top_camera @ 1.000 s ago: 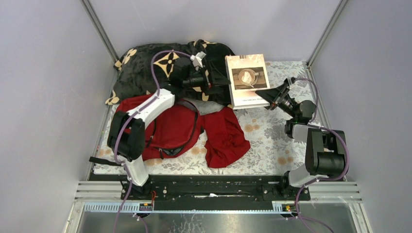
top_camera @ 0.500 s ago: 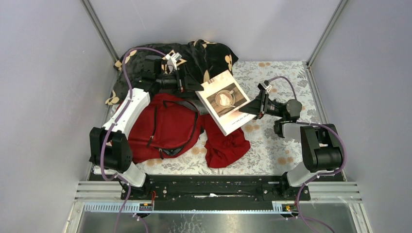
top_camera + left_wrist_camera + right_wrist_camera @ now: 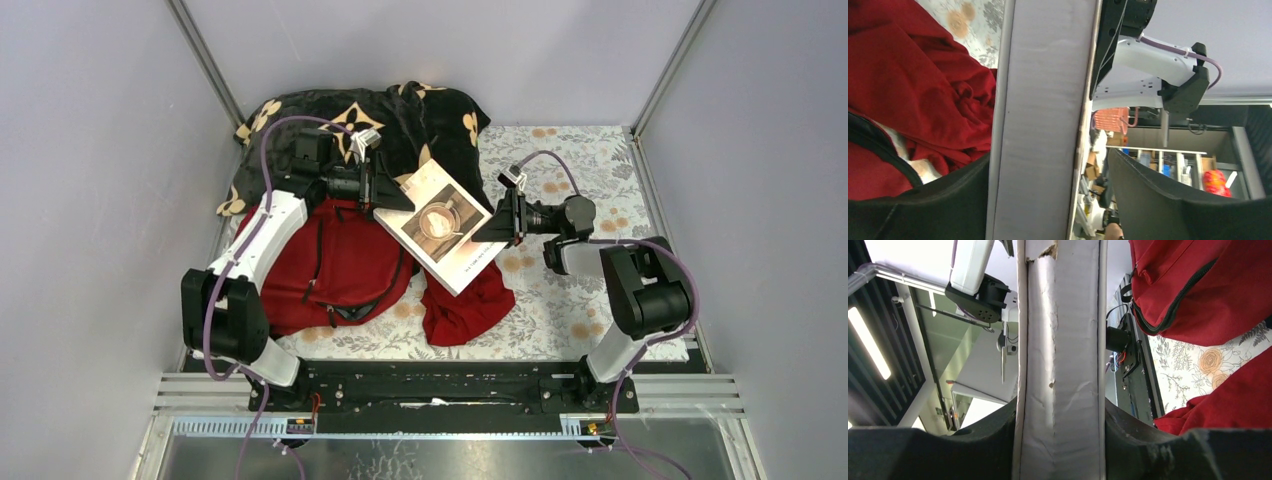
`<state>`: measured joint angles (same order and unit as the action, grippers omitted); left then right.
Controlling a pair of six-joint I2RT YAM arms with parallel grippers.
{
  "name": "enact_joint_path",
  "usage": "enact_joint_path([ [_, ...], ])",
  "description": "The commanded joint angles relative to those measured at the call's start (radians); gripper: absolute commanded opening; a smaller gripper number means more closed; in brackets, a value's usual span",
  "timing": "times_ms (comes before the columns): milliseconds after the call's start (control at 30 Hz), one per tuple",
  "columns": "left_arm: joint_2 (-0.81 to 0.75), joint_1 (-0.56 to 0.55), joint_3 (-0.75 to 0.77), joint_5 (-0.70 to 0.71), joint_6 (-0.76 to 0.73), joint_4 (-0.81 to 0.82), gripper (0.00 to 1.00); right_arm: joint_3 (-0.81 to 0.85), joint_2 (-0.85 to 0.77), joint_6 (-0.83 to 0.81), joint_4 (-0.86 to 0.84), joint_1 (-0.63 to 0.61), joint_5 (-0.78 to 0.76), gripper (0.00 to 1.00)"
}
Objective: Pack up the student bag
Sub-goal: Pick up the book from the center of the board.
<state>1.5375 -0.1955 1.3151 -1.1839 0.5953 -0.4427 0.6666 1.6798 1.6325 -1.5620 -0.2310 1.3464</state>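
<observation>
From above, the book (image 3: 440, 226) hid the upper right corner of the backpack (image 3: 340, 262) and the top of the smaller dark-red cloth (image 3: 468, 298). The left arm covered the backpack's left edge, and whether its main pocket was open could not be told. The print under the cover picture was too small to read. In both wrist views the book ran out of the picture at top and bottom, so only its edge showed.

The book was a flat rectangle with a pale cover bearing a brown cup picture; its grey edge looked creased and chipped at one corner. The right gripper (image 3: 496, 222) clamped it, both dark fingers pressed flat against its sides. The left gripper (image 3: 388, 192) straddled the opposite end with jaws wide: one finger lay against the cover and the other finger (image 3: 1158, 200) stood clear of it.

The backpack, soft red fabric with black zipper lines and dark straps, lay slumped on the flowered table cover (image 3: 575, 300) at the left, just below the held book. Behind it was piled a black plush blanket (image 3: 420, 112) with tan flower shapes.
</observation>
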Motion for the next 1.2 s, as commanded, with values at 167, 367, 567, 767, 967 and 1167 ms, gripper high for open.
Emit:
enact_joint_path([
  [167, -0.008, -0.045, -0.036, -0.127, 0.06, 0.089, 0.42, 0.1, 0.077, -0.022, -0.142, -0.027, 0.033, 0.35],
  [367, 0.009, -0.034, -0.003, -0.106, 0.092, 0.094, 0.28, 0.043, 0.062, -0.023, -0.139, -0.001, -0.087, 0.99],
  [567, -0.035, 0.045, -0.075, -0.054, 0.329, 0.349, 0.2, -0.142, -0.068, -0.065, -0.093, 0.071, -0.363, 1.0],
  [767, -0.082, 0.067, -0.18, 0.06, 0.525, 0.58, 0.18, -0.252, -0.218, -0.121, -0.063, 0.038, -0.55, 1.0],
  [967, -0.114, 0.067, -0.206, 0.096, 0.561, 0.638, 0.18, -0.239, -0.268, -0.199, 0.09, -0.019, -0.639, 1.0],
  [1167, -0.135, 0.067, -0.212, 0.098, 0.568, 0.655, 0.18, -0.226, -0.243, -0.232, 0.1, -0.079, -0.71, 1.0],
])
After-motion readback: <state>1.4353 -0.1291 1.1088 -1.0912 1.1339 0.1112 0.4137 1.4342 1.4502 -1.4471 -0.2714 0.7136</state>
